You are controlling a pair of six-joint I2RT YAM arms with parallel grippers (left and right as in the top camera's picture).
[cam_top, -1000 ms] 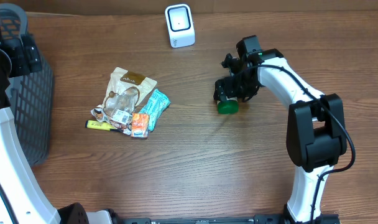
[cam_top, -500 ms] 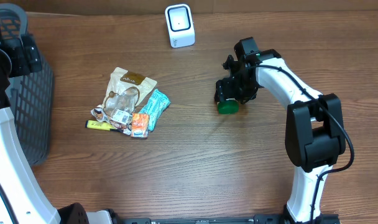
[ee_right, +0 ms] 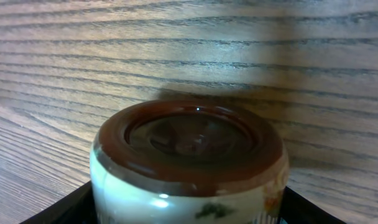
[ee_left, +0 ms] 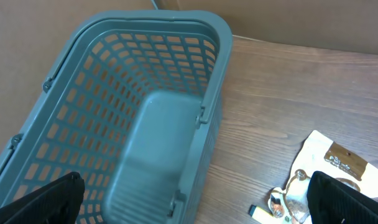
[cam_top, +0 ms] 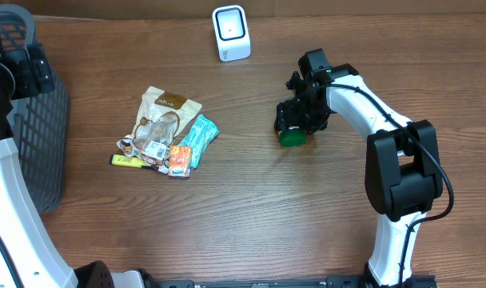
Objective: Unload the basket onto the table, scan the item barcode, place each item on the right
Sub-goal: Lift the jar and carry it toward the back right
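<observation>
A small jar lies on the table right of centre, its green end (cam_top: 291,138) poking out below my right gripper (cam_top: 300,118). In the right wrist view the jar (ee_right: 188,158) fills the lower middle of the frame, with a brown rimmed end and a pale printed side. My right gripper (ee_right: 186,211) is shut on it, one black finger pressed against each flank. No barcode shows. The white scanner (cam_top: 231,32) stands at the far edge, to the left of the jar. My left gripper (ee_left: 198,210) hangs open above the basket (ee_left: 145,118), holding nothing.
A pile of packets (cam_top: 168,132) lies left of centre: a beige pouch, a teal wrapper, an orange pack and a yellow bar. The grey mesh basket (cam_top: 37,136) sits at the left edge. Bare wood lies between the jar and the scanner.
My right gripper's fingers have come in onto the jar, and the wrist has shifted slightly left. The left arm and the pile have not moved.
</observation>
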